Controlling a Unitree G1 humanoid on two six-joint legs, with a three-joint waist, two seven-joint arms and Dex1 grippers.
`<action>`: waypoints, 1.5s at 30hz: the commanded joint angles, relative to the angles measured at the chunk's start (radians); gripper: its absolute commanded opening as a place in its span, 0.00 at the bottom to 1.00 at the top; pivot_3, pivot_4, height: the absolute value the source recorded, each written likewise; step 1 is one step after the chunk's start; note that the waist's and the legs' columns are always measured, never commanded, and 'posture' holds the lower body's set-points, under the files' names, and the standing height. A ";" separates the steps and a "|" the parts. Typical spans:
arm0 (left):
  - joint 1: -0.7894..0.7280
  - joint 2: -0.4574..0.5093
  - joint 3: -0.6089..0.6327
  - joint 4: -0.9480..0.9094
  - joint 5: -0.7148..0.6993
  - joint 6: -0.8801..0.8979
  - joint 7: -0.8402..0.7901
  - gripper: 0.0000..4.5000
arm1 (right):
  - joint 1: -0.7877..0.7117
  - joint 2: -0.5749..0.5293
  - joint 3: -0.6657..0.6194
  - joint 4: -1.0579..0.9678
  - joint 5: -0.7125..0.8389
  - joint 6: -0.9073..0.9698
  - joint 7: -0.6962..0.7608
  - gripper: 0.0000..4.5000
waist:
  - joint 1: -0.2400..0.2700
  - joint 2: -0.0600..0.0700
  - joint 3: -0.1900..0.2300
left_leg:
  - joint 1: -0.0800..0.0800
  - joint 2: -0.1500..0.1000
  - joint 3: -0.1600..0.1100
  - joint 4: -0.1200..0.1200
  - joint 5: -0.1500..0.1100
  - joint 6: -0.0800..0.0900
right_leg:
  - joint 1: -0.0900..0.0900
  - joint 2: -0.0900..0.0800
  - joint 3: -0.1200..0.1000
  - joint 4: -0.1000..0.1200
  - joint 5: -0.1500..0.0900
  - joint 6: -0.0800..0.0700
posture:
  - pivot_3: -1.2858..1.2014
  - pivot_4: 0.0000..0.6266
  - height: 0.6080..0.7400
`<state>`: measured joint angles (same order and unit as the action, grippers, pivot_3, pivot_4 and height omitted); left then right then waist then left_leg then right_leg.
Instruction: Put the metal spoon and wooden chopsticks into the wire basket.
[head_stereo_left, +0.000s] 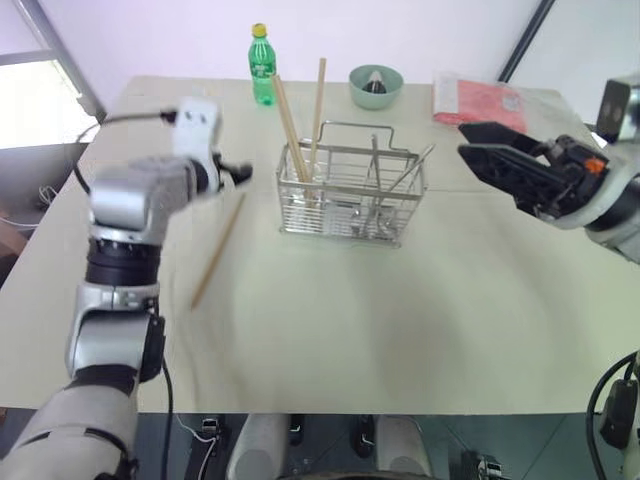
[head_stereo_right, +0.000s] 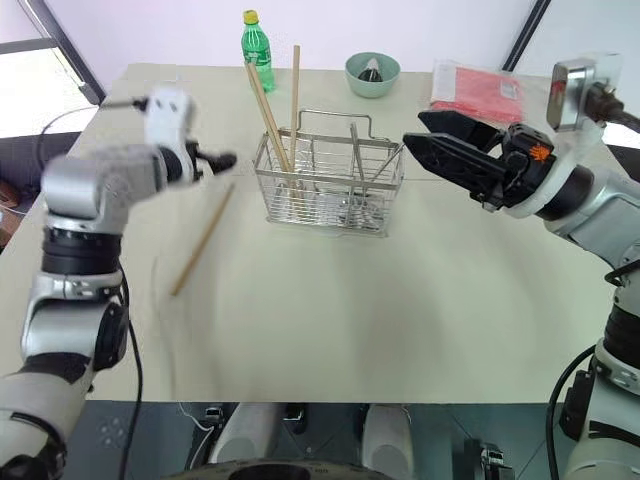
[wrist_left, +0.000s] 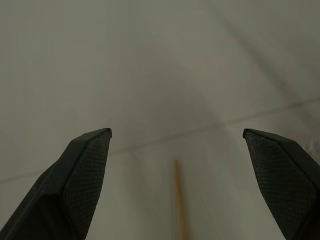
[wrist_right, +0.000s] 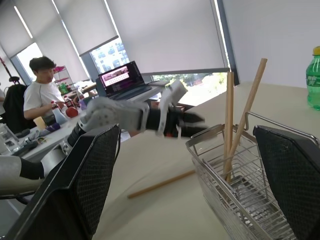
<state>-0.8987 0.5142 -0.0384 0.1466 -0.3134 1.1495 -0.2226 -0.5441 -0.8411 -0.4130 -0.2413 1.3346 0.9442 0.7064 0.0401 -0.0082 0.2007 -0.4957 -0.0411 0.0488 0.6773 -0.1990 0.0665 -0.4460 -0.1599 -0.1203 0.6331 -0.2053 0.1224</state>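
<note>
The wire basket stands at mid-table. Wooden chopsticks stand upright in its left part, leaning apart. One more wooden chopstick lies flat on the table to the basket's left. Slender metal handles lean in the basket's right part; I take one for the metal spoon, its bowl hidden by the wires. My left gripper hovers open and empty just above the far end of the lying chopstick. My right gripper hangs open and empty in the air to the right of the basket, pointing at it.
At the table's far edge stand a green bottle, a pale-green bowl and a red packet. Beyond the table's left side a person sits at a desk with a laptop.
</note>
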 joint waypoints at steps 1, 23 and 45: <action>0.033 0.000 -0.032 -0.063 0.004 0.034 -0.042 0.98 | 0.008 -0.020 -0.009 -0.037 -0.015 -0.018 0.058 0.98 | 0.001 0.000 0.000 | 0.000 0.001 0.000 0.000 0.000 0.000 | 0.000 0.000 0.000 0.000 0.000 0.000 | 0.52 0.24 0.48; -0.039 -0.103 0.015 0.265 0.115 -0.084 -0.072 0.11 | 0.066 -0.057 -0.032 -0.096 -0.045 -0.021 0.101 0.98 | 0.005 0.007 -0.004 | 0.002 0.001 0.001 -0.001 -0.001 0.001 | 0.001 -0.005 -0.002 -0.002 0.001 -0.001 | 0.52 0.24 0.48; -0.402 -0.325 0.507 0.125 -0.315 -0.740 0.134 0.01 | 0.016 -0.051 -0.013 -0.048 -0.050 -0.003 0.071 0.98 | 0.006 0.003 -0.002 | -0.001 -0.001 0.002 0.005 -0.001 0.002 | 0.004 -0.005 -0.003 -0.003 0.005 0.005 | 0.52 0.24 0.48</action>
<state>-1.2705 0.1948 0.5193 0.3412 -0.6014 0.3992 -0.0633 -0.5141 -0.8807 -0.3999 -0.2737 1.2708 0.9467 0.7825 0.0457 -0.0048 0.1987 -0.4969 -0.0425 0.0506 0.6826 -0.2003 0.0689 -0.4419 -0.1651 -0.1234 0.6303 -0.2007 0.1279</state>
